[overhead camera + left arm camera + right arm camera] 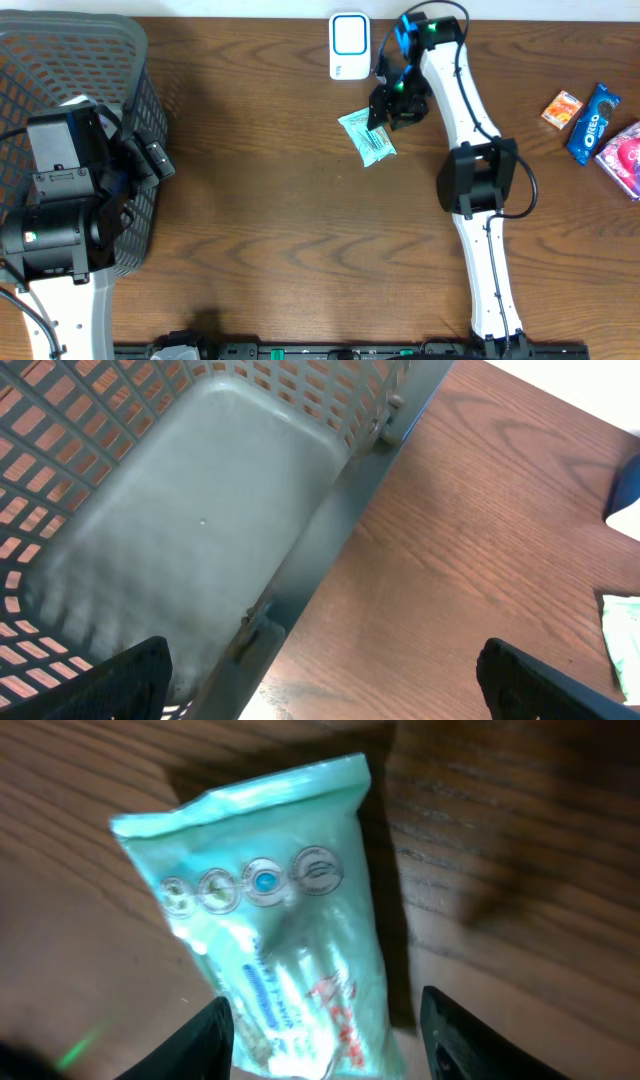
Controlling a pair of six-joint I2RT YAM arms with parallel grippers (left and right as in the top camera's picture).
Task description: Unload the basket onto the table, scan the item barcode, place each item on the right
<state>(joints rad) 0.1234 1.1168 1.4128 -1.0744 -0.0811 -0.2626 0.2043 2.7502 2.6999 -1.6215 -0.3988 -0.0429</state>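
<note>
Hovering open astride the green packet (270, 920) lying on the table (280, 220) near the white scanner (349, 45) are the right fingers (210, 1040); the left fingers (130, 680) are gaping wide over the basket (200, 510) edge.

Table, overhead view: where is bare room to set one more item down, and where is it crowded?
Bare wood lies in the wide middle, between the basket and the right arm, below the packet. A smaller patch lies between that arm and the snacks. It is crowded around the packet and scanner.
</note>
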